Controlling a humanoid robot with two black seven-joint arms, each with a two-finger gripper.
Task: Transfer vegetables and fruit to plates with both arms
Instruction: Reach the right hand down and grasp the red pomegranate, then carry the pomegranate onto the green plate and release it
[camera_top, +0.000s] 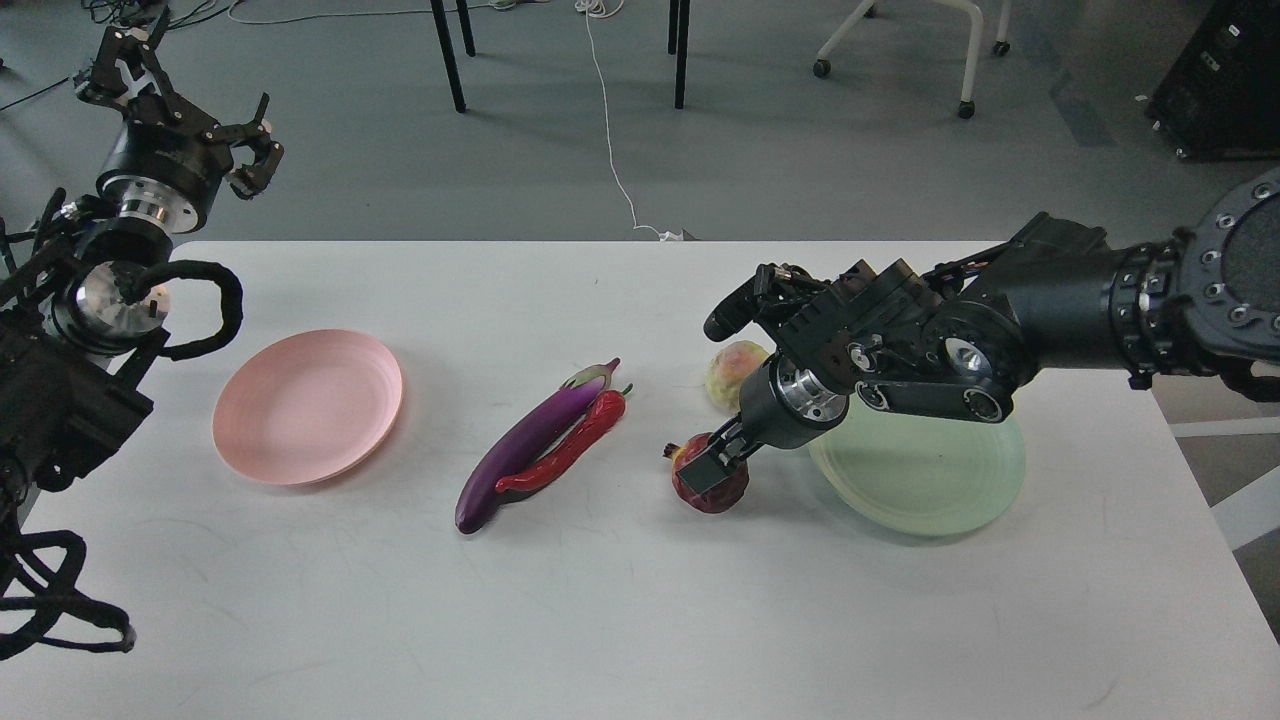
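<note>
Head view, items on our white table (640, 620). Pink plate (308, 405) at nine o'clock, bare. Eggplant (530, 445) at centre, chili pepper (570, 450) lying against its right side. Pomegranate (712, 478) at four o'clock from centre, our right gripper (716, 462) down on it with fingers either side, grasping it. Yellow-green fruit (733, 372) just behind, partly hidden by our right arm. Green plate (925, 470) at three o'clock, beside the pomegranate, its far-left edge under the arm. Our left gripper (185, 95) raised at ten o'clock off the table edge, fingers spread, holding nothing. No readable writing or labels.
</note>
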